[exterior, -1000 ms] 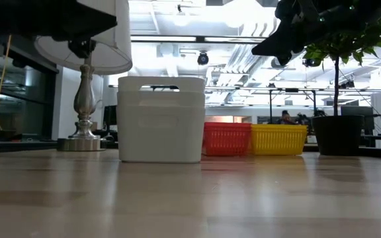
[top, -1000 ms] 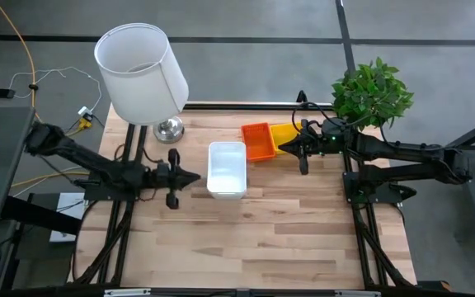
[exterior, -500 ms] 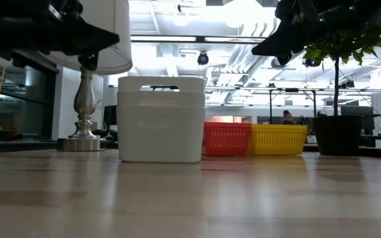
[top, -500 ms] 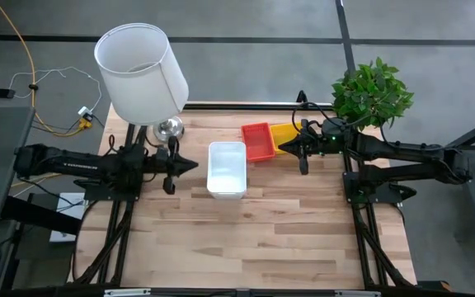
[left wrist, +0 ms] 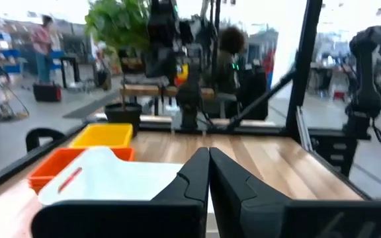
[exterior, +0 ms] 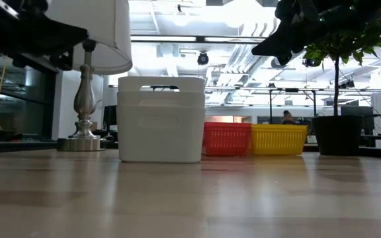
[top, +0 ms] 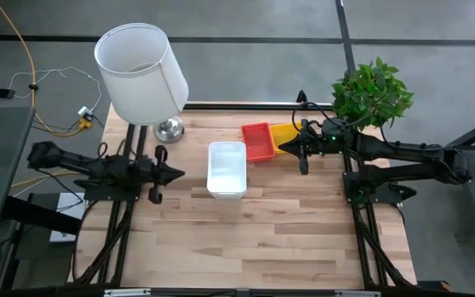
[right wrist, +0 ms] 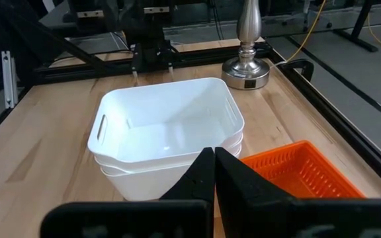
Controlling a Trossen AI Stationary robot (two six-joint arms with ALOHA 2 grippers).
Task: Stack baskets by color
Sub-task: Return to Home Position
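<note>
white basket stack (top: pixel 227 169) mid-table, open side up, long axis near-to-far, left gripper (top: pixel 178 173) just beside it, level, pointing at stack, fingers pressed together, empty, farther back red basket (top: pixel 258 141) touching yellow basket (top: pixel 284 132), right gripper (top: pixel 284 148) over yellow, closed, empty

White baskets (top: pixel 227 169), red basket (top: pixel 257 142), yellow basket (top: pixel 285 132), green plant (top: pixel 372 91)
</note>
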